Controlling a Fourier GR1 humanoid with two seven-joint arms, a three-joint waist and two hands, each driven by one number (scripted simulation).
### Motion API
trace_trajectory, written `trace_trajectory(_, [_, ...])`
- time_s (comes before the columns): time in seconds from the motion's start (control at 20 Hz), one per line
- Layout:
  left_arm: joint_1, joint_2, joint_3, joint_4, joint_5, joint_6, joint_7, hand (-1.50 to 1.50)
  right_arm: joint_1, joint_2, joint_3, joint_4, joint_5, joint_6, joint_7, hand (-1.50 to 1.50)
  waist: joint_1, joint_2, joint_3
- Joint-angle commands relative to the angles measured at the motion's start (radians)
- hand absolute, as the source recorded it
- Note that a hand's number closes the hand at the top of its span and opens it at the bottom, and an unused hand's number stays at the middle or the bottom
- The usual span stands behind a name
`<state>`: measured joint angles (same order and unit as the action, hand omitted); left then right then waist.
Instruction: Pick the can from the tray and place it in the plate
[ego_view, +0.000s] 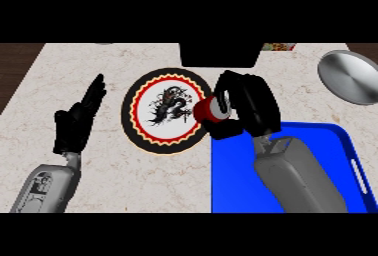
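The can is red with a pale grey end, and it is in the right hand, whose black fingers and thumb are curled around it, so a good part of the can is hidden. The can lies tilted, not upright, with its grey end turned toward the palm. It is at the right edge of the plate, over the rim, and it is outside the tray, just beyond the tray's upper left corner. I cannot tell if the can touches the plate or is held a little above it. The plate is round, with a black border, a red and yellow ring and a white middle that carries a dark drawing. It lies on the counter, which is pale and looks like marble, and its right side is just beside the left edge of the blue tray. The grey right forearm comes up from the lower edge across the tray. The left hand rests at the left of the plate, apart from it, open with straight fingers that point up and a little to the right. At the far side of the counter there is a black box, and at the upper right a round metal lid.
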<state>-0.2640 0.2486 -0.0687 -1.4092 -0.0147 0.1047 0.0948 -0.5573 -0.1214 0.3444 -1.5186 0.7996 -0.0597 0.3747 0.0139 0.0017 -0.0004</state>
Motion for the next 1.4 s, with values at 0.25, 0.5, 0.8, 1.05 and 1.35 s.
trace_trajectory(0.25, [-0.037,0.010,0.033,0.048,0.008,-0.052,-0.025,0.00,-0.308,0.120,0.080,0.459,-0.115,-0.180,0.025,1.50,0.019,0.006,0.000])
trace_trajectory(0.5, [-0.077,-0.048,-0.002,0.080,-0.040,0.000,-0.014,0.00,-0.404,0.121,0.197,0.685,-0.105,-0.230,0.027,1.50,0.026,0.009,0.000])
trace_trajectory(0.8, [-0.085,-0.057,-0.025,0.023,-0.038,-0.018,0.017,0.00,-0.412,0.121,0.262,0.863,-0.287,-0.310,0.062,-1.50,0.074,0.021,0.001])
trace_trajectory(1.05, [-0.101,-0.061,-0.017,0.046,-0.030,-0.033,0.009,0.00,-0.381,0.121,0.321,0.874,-0.456,-0.400,0.009,-1.50,0.096,0.027,0.001])
trace_trajectory(1.35, [-0.090,-0.064,-0.021,0.059,-0.049,-0.027,-0.011,0.00,-0.392,0.121,0.295,0.838,-0.633,-0.460,-0.141,-1.50,0.085,0.024,0.002])
